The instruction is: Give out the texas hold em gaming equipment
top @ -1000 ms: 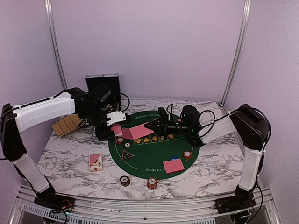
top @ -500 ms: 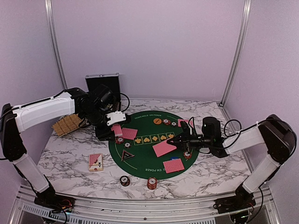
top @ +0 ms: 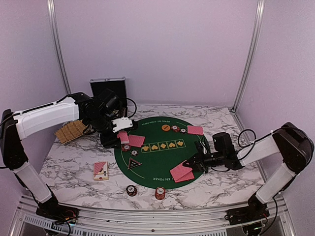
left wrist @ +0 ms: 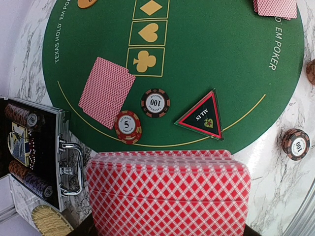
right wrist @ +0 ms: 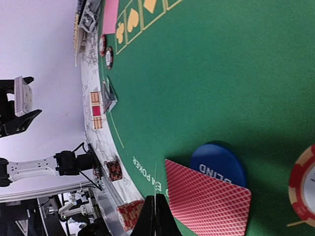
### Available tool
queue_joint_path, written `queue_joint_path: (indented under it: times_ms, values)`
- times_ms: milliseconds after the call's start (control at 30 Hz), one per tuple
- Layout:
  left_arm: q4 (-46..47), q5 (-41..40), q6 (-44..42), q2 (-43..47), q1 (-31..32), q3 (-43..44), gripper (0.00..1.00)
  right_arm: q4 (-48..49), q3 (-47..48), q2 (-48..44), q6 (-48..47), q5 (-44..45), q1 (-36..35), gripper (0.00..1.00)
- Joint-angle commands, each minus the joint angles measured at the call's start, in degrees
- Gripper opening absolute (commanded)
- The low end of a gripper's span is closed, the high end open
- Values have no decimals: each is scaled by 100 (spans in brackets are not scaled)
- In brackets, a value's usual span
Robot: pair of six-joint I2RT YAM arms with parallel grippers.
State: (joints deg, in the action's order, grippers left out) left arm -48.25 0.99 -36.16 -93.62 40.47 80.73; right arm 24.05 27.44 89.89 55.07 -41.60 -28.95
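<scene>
My left gripper (top: 121,126) is shut on a deck of red-backed cards (left wrist: 167,191), held above the mat's left edge. My right gripper (top: 191,164) is shut on a single red-backed card (top: 177,170), seen edge-on between its fingers (right wrist: 155,197). It holds this card low over the mat's front right, above a card lying there (right wrist: 206,201) that partly covers the blue button (right wrist: 219,163). Other cards lie at the mat's left (top: 136,140) and back right (top: 195,130). The black triangular button (left wrist: 202,115), five chips (left wrist: 155,103) and the orange button (top: 166,128) sit on the mat.
The round green felt mat (top: 157,162) covers the table's middle. The open silver case (top: 108,88) stands at the back left, with a tan rack (top: 71,130) beside it. A card box (top: 101,170) lies front left. Two chip stacks (top: 131,190) (top: 160,192) stand near the front edge.
My right gripper took a card from near the left arm's deck, carried it right and forward across the mat, and lowered it over the front-right card. The left arm has not moved.
</scene>
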Motion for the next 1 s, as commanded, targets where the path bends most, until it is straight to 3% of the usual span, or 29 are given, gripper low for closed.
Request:
queue_joint_path:
  times_ms: [0, 233, 567, 767, 967]
  values:
    - [-9, 50, 20, 82, 22, -35, 0, -780, 31, -94, -565, 487, 62, 7]
    - [-27, 59, 30, 72, 21, -13, 0, -1809, 321, -673, -982, 967, 56, 42]
    - [-42, 85, 34, 77, 23, -5, 0, -3359, 1006, -1538, -1353, 1741, 56, 60]
    - [-44, 77, 34, 74, 22, 19, 0, -2893, 1522, -1347, -1131, 1322, 16, 77]
    - [-44, 117, 55, 40, 22, 77, 0, -1771, 2415, -152, -695, 780, -540, 87]
